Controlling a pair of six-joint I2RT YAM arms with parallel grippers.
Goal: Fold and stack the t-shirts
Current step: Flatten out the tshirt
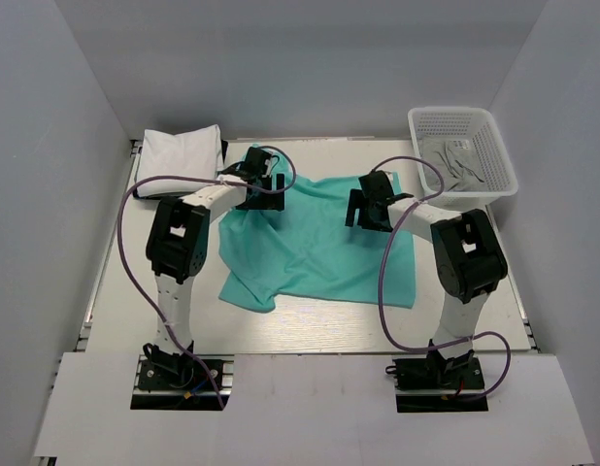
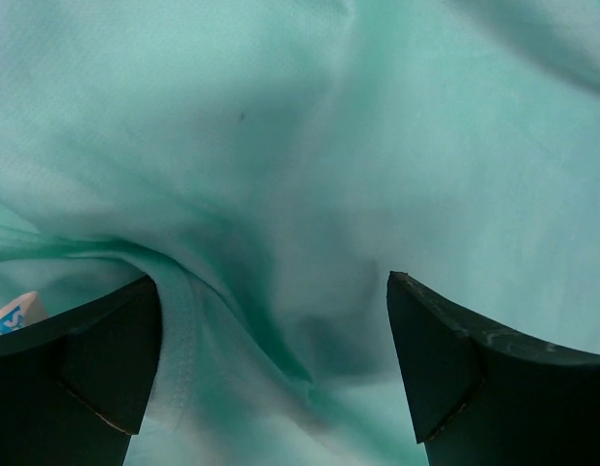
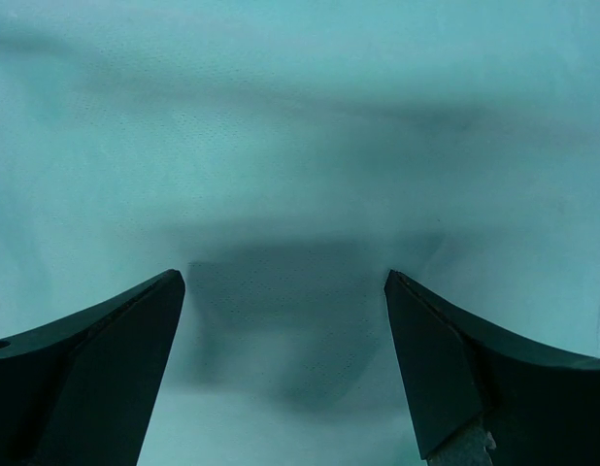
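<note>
A teal-green t-shirt (image 1: 315, 248) lies spread and rumpled on the table's middle. My left gripper (image 1: 259, 194) is open just above its far left part; the left wrist view shows a fold and a hem of the cloth (image 2: 281, 243) between the spread fingers. My right gripper (image 1: 370, 211) is open over the shirt's far right part, with flat teal cloth (image 3: 290, 194) below the fingers. A folded white t-shirt (image 1: 182, 155) lies at the far left corner. More pale cloth (image 1: 455, 160) lies in the basket.
A white mesh basket (image 1: 504, 155) stands at the far right, off the table's corner. Grey walls close in on the table on three sides. Purple cables loop beside each arm.
</note>
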